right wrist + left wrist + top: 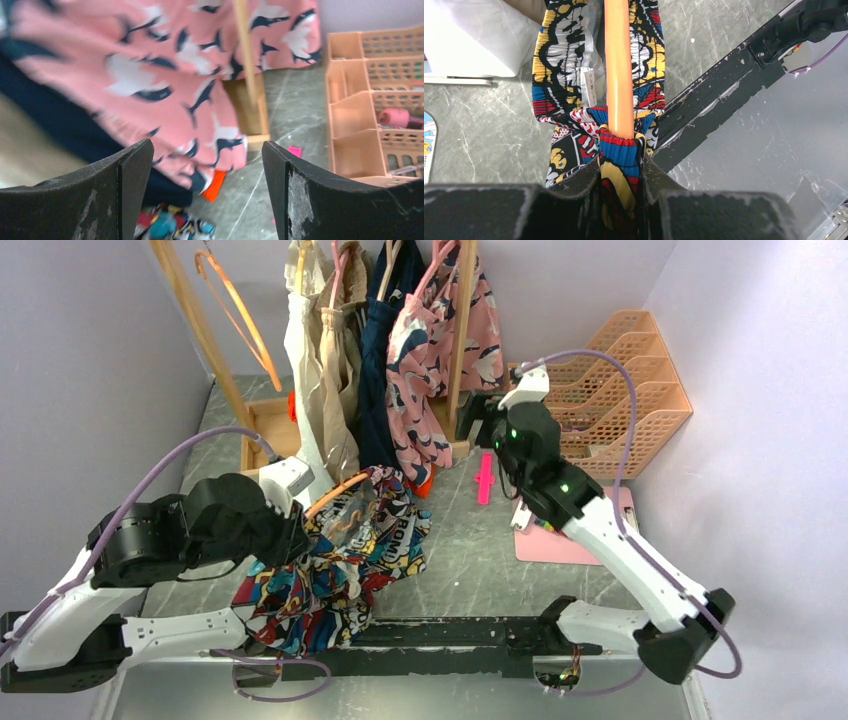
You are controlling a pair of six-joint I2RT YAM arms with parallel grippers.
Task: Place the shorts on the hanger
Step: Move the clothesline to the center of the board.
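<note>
The comic-print shorts (335, 575) hang bunched at the table's (470, 560) 7 o'clock. Their gathered waistband wraps around the slim orange hanger (338, 486), whose arm slants out of the fabric toward 1 o'clock.

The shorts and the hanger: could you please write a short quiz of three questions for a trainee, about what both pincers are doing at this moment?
1. True or false: the right pincer holds the hanger.
2. The left pincer is shut on: A) the shorts; B) a pink hanger; C) the peach organiser.
3. In the left wrist view, what lies on both sides of the hanger's orange bar?

Key: 1. False; the right pincer is open and empty. 2. A. 3. The shorts' gathered waistband.
</note>
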